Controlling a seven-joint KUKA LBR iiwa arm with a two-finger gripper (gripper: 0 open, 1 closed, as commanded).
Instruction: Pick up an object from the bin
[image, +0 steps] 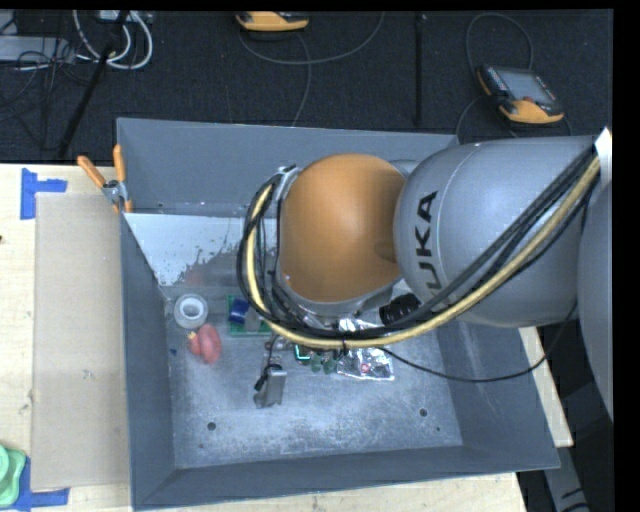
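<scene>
Moderate overhead light, pale glare patch on the upper-left inner wall of the grey metal bin (185, 240), soft sheen on the rounded orange wrist cover (340, 230) and silver arm casing (500, 220), shadow beneath them mid-frame, dim black floor (350, 70) along the top.

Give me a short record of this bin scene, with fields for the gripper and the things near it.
bin: grey metal
gripper: over bare floor, left of centre
upper left of it: pink lump, tape roll
right of it: shiny crumpled wrapper
right of the tape roll: small blue and green thing, partly hidden
</scene>
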